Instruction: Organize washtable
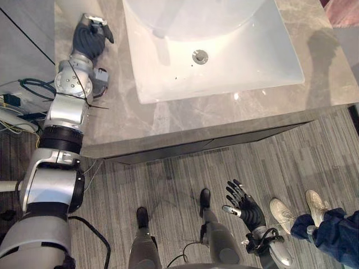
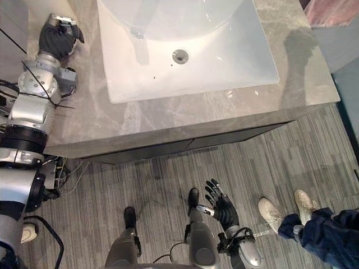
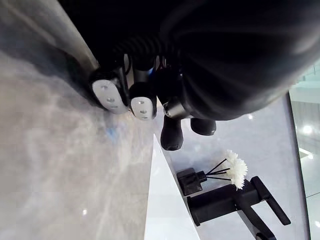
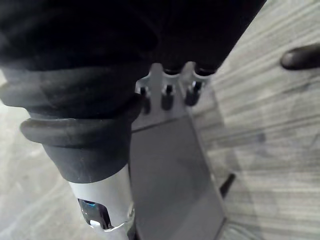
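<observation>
Left hand [image 1: 91,35] is curled around the cream cup at the grey marbled counter [image 1: 168,117] beside the glossy white basin [image 1: 224,73]; we judge it poised to let go. Right hand [image 1: 242,204] hangs spread over the floor [image 1: 168,185]. 1 black diffuser [image 3: 190,181] stands just beside the matte faucet [image 3: 235,200].

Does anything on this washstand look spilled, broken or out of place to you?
Nothing much. The basin holds a few tiny dark specks near its drain; the counter shows no spill. The black tap and the flower diffuser stand by the basin, seemingly intact.
</observation>
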Tool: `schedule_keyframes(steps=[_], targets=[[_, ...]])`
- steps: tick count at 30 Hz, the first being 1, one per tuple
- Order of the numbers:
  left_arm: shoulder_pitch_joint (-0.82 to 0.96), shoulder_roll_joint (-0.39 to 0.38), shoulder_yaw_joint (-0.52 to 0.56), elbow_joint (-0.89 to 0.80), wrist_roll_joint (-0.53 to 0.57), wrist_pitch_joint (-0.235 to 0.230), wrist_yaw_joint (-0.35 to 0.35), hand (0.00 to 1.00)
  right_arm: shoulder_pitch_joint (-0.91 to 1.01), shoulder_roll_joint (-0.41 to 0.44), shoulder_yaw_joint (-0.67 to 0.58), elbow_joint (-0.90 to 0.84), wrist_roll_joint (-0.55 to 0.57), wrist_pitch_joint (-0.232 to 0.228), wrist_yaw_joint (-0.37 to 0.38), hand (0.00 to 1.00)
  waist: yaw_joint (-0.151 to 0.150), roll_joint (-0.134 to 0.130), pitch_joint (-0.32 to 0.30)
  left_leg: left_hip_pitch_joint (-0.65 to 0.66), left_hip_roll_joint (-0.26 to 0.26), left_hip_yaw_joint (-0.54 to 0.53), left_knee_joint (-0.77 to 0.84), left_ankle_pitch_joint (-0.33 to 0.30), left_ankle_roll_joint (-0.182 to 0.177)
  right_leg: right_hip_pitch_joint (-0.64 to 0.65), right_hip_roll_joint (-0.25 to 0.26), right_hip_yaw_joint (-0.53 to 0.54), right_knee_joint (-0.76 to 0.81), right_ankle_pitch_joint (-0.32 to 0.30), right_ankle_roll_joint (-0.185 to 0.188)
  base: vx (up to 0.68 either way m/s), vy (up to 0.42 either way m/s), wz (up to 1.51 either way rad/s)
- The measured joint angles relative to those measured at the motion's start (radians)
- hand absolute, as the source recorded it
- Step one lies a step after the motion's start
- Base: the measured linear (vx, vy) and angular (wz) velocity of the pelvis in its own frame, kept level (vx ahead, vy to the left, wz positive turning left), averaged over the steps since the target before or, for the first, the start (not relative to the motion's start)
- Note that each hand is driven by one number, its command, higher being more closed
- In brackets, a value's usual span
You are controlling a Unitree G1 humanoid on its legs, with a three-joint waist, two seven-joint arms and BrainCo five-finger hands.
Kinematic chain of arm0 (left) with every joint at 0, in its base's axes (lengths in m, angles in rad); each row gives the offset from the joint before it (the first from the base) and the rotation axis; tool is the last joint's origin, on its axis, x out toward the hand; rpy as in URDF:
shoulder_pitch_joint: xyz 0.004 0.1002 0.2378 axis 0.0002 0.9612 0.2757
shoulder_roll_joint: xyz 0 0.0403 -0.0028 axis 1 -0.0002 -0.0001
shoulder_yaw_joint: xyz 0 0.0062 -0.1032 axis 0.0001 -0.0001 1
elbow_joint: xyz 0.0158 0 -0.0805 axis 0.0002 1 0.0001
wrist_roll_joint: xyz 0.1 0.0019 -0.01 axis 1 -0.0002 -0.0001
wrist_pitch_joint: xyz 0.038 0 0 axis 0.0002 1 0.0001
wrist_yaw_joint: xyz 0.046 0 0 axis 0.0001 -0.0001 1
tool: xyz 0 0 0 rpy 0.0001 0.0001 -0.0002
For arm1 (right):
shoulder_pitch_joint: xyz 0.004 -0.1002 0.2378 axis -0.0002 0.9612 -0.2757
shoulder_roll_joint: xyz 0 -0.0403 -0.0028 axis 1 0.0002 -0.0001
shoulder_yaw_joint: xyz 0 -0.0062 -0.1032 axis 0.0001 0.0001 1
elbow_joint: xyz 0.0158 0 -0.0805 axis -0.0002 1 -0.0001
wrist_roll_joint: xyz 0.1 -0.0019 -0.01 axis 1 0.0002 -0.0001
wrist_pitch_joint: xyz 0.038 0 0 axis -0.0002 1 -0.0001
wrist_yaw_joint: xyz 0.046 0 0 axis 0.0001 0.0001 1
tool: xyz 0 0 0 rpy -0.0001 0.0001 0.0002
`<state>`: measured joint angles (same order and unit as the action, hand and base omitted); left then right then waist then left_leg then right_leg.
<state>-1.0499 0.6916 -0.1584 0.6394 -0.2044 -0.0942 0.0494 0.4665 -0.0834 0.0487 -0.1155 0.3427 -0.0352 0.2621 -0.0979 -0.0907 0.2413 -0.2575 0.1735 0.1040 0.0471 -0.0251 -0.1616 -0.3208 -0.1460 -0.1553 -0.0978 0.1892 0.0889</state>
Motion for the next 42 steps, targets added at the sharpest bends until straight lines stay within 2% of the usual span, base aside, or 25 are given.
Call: schedule_keyframes(steps=[4,8,14,22,25,27,28,30,31,33,34,35,36,37,38,39,42], targets=[[-0.029,0.004,0.000,0.003,0.000,-0.004,0.001,1.00,0.000,0.000,0.000,-0.001,0.000,-0.006,0.000,0.00,0.002,-0.002,0.020,-0.013,0.000,-0.005,0.004,0.000,0.000,-0.009,0.000,-0.003,0.000,0.001,-0.001,-0.01,-0.011,0.02],[-0.078,0.042,-0.017,0.036,0.003,-0.019,0.002,1.00,0.000,0.000,-0.001,-0.004,0.001,-0.007,-0.001,0.00,0.000,-0.003,0.038,-0.027,0.002,-0.004,0.005,0.000,0.000,-0.024,0.003,0.000,0.000,0.005,-0.005,-0.01,-0.011,-0.02],[-0.149,0.077,-0.065,0.080,0.031,-0.019,-0.001,1.00,0.000,0.000,-0.001,-0.008,0.001,-0.026,0.001,0.00,-0.002,-0.004,0.043,-0.040,0.002,-0.008,0.005,0.000,0.000,-0.034,0.002,-0.005,0.000,0.005,-0.005,0.00,-0.004,0.01],[-0.156,0.087,-0.076,0.078,0.026,-0.021,0.002,1.00,0.000,0.000,0.001,-0.008,0.011,-0.028,0.004,0.00,-0.003,-0.009,0.047,-0.041,0.002,-0.008,0.006,0.000,0.000,-0.034,0.002,-0.005,0.000,0.005,-0.005,0.00,0.000,0.00],[-0.088,0.073,-0.068,-0.015,0.001,-0.022,0.018,1.00,-0.002,0.000,0.002,-0.007,0.011,-0.028,0.005,0.00,-0.002,-0.010,0.047,-0.032,0.002,-0.007,0.006,0.000,0.000,-0.025,0.002,-0.005,0.000,0.005,-0.005,0.00,0.000,0.00],[0.036,0.034,-0.042,-0.155,-0.025,-0.028,0.018,1.00,-0.012,-0.001,0.002,-0.001,0.011,-0.028,0.005,0.00,-0.001,-0.010,0.047,-0.007,0.002,-0.005,0.004,0.000,0.000,0.000,0.002,-0.005,0.000,0.005,-0.005,0.00,0.000,0.00],[0.441,-0.172,0.021,-0.571,-0.124,-0.076,-0.038,1.00,-0.091,0.000,-0.005,0.026,0.010,-0.027,0.004,0.00,0.029,-0.001,0.037,0.064,-0.005,0.000,0.006,-0.020,0.012,0.071,-0.006,-0.005,-0.001,-0.010,0.004,0.00,0.022,0.06],[0.507,-0.222,0.021,-0.589,-0.141,-0.088,-0.053,1.00,-0.090,-0.002,-0.011,0.040,0.009,-0.025,0.004,0.00,0.050,0.016,0.013,0.062,-0.007,-0.006,0.007,-0.021,0.012,0.072,-0.008,-0.008,-0.001,-0.015,0.008,-0.03,0.010,0.06],[0.516,-0.224,0.022,-0.586,-0.146,-0.086,-0.052,1.00,-0.090,-0.003,-0.012,0.043,0.009,-0.024,0.004,0.00,0.053,0.022,0.006,0.062,-0.007,-0.006,0.008,-0.021,0.012,0.072,-0.008,-0.008,-0.001,-0.015,0.009,-0.01,-0.014,0.07],[0.648,-0.277,0.064,-0.634,-0.160,-0.072,-0.052,1.00,-0.108,-0.003,-0.035,0.055,0.008,-0.012,0.003,0.00,0.049,0.053,-0.020,0.073,-0.008,-0.019,0.006,-0.021,0.013,0.103,-0.010,-0.030,0.000,-0.022,0.023,0.02,-0.009,0.14],[0.821,-0.366,0.115,-0.728,-0.168,-0.066,-0.065,1.00,-0.111,-0.001,-0.066,0.057,0.006,-0.003,0.000,0.00,0.049,0.072,-0.029,0.136,-0.007,-0.020,-0.015,-0.025,0.014,0.159,-0.010,-0.038,0.000,-0.043,0.033,0.09,0.004,0.19],[0.913,-0.416,0.137,-0.769,-0.182,-0.069,-0.073,1.00,-0.110,-0.001,-0.085,0.058,-0.001,-0.003,-0.001,0.00,0.051,0.084,-0.037,0.168,-0.006,-0.023,-0.025,-0.027,0.015,0.190,-0.009,-0.045,0.000,-0.051,0.032,0.16,0.006,0.30],[1.091,-0.496,0.169,-0.813,-0.209,-0.073,-0.086,1.00,-0.105,-0.001,-0.131,0.068,-0.002,-0.005,-0.003,0.00,0.061,0.106,-0.077,0.206,-0.005,-0.035,-0.040,-0.030,0.015,0.227,-0.008,-0.069,0.000,-0.067,0.034,0.17,0.010,0.37],[1.184,-0.526,0.190,-0.832,-0.240,-0.081,-0.094,1.00,-0.110,-0.002,-0.159,0.085,-0.004,-0.008,-0.005,0.00,0.077,0.118,-0.117,0.207,-0.005,-0.049,-0.040,-0.034,0.015,0.233,-0.010,-0.085,0.000,-0.073,0.036,0.18,0.017,0.52],[1.245,-0.540,0.218,-0.831,-0.269,-0.075,-0.103,1.00,-0.123,-0.003,-0.193,0.108,-0.018,-0.008,-0.013,0.00,0.106,0.132,-0.133,0.212,-0.007,-0.074,-0.036,-0.034,0.015,0.257,-0.012,-0.103,0.000,-0.074,0.038,0.11,0.016,0.64],[1.298,-0.553,0.245,-0.829,-0.282,-0.072,-0.111,1.00,-0.127,-0.003,-0.212,0.132,-0.036,-0.008,-0.022,0.00,0.120,0.141,-0.145,0.220,-0.009,-0.099,-0.034,-0.034,0.015,0.285,-0.014,-0.131,0.000,-0.078,0.040,0.05,0.010,0.65],[1.393,-0.592,0.296,-0.797,-0.322,-0.068,-0.119,1.00,-0.097,0.027,-0.222,0.168,-0.067,-0.005,-0.020,0.00,0.119,0.138,-0.167,0.239,-0.020,-0.157,-0.031,-0.033,0.016,0.346,-0.026,-0.191,0.000,-0.103,0.047,-0.02,0.002,0.63]])
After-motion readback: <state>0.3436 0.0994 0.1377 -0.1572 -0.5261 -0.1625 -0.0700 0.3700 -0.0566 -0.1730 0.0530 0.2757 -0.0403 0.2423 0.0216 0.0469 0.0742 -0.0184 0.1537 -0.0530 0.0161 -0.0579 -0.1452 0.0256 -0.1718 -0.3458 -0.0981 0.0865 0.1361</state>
